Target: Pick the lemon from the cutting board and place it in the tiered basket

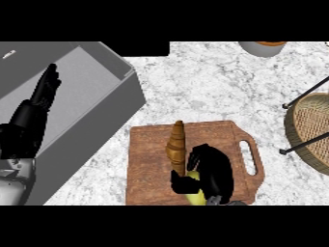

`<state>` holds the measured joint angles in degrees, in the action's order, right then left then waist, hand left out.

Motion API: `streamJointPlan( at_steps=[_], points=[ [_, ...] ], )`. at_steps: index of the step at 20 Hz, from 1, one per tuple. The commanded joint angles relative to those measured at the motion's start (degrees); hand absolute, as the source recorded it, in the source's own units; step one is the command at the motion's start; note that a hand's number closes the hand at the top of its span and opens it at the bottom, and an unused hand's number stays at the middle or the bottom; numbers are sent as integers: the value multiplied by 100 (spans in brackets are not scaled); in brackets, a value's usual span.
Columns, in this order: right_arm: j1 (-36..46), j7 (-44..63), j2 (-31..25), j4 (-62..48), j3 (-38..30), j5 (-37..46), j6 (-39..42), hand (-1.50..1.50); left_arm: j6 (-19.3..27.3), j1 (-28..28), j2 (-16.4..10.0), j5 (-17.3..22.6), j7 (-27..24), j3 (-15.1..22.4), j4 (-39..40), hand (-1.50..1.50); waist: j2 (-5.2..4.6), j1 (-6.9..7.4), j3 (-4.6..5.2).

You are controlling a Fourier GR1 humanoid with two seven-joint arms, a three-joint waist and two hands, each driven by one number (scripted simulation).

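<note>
Marble counter (217,91); on the cutting board (149,164), right hand (213,169) curls round lemon (194,195) (left hand (28,116) open); basket (320,130) apart.

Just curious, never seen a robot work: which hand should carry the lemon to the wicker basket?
The right hand. Its fingers curl round the lemon on the cutting board, and the tiered basket stands on that side. The left hand rests open over the grey bin, far off.

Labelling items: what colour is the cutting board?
The board is reddish-brown wood; head view.
</note>
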<state>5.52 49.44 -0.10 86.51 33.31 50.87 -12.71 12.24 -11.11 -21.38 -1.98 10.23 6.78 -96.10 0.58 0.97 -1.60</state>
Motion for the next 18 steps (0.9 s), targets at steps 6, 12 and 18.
streamJointPlan(
  at_steps=[6, 12, 18],
  points=[
    [1554, 1726, 10, 328, 391, 269, -482, 150, -5, 189, -56, -111, -94, -215, 901, 0, -87, -45, 170],
    [2297, 1981, 9, 1307, -292, 1731, 6, 150, 29, 530, -53, -168, -16, -149, 525, 0, -1, -208, 178],
    [2660, 2233, -24, 2092, -629, 2544, 932, 150, -62, 625, -150, -95, -53, -313, 518, 0, 1, -245, 178]
  ],
)
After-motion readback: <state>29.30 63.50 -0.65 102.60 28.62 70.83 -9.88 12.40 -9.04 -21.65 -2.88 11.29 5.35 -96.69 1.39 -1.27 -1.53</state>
